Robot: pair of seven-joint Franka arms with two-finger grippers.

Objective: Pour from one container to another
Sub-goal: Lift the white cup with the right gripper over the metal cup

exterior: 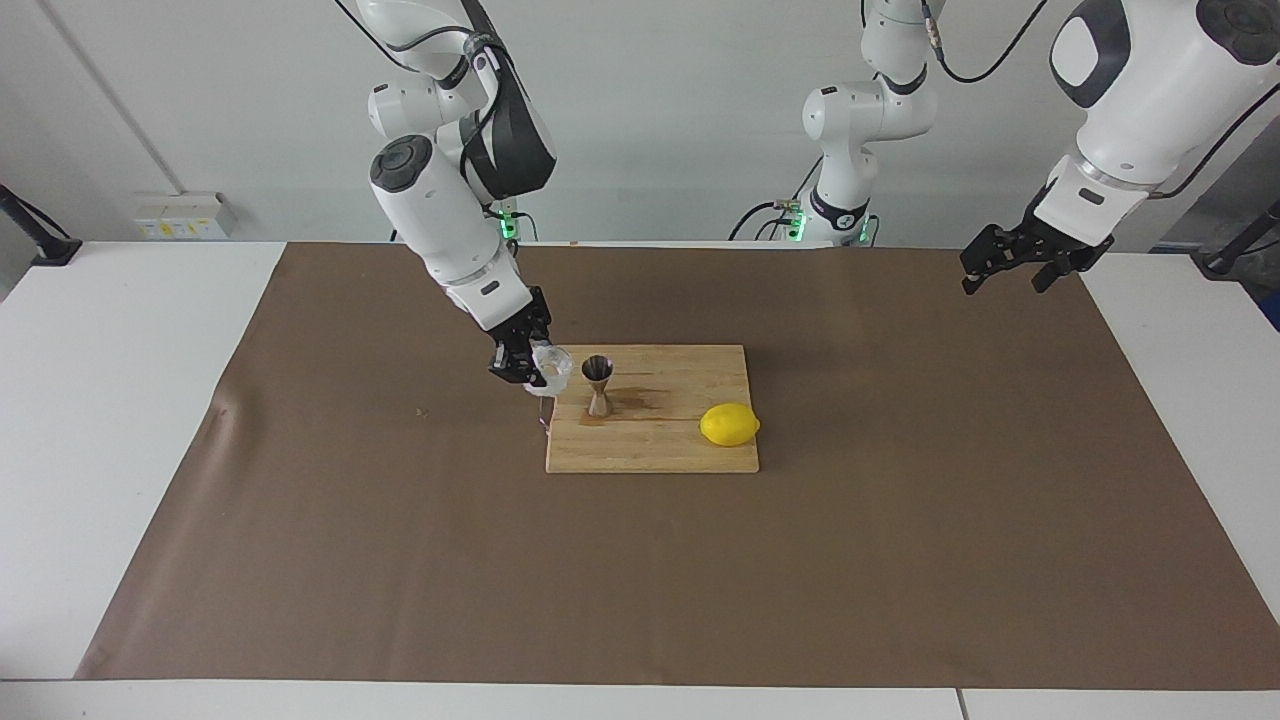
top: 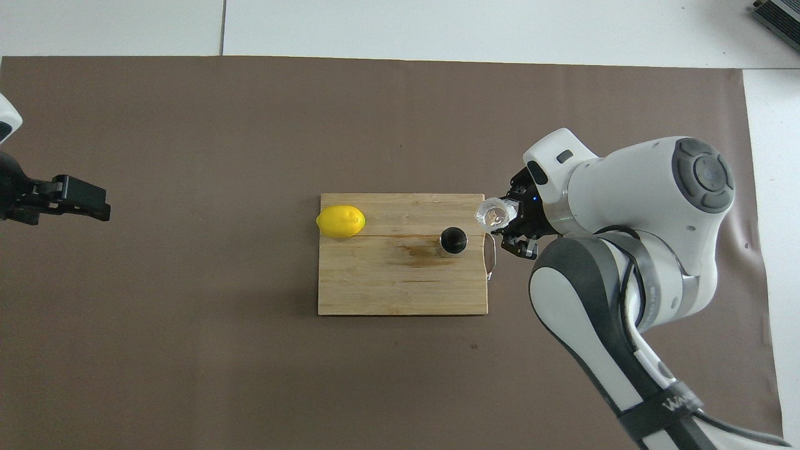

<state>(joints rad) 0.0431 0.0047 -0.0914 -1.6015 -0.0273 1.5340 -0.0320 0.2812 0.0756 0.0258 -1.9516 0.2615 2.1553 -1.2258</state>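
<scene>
A small squat glass cup of clear, bumpy, faceted glass is held off the worktop over the corner of the wooden cutting board at the right arm's end, just beside the jigger. The jigger, shiny steel and hourglass-shaped, stands upright on that board with its open mouth upward.

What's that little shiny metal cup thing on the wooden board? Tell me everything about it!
The small shiny steel hourglass-shaped jigger is two cones joined at a narrow waist. It stands upright on the pale wooden cutting board, toward the right arm's end, open mouth up and dark inside from above. A darker stain marks the wood beside it. Only the board touches it; the bumpy clear glass cup is held up close beside it.
</scene>
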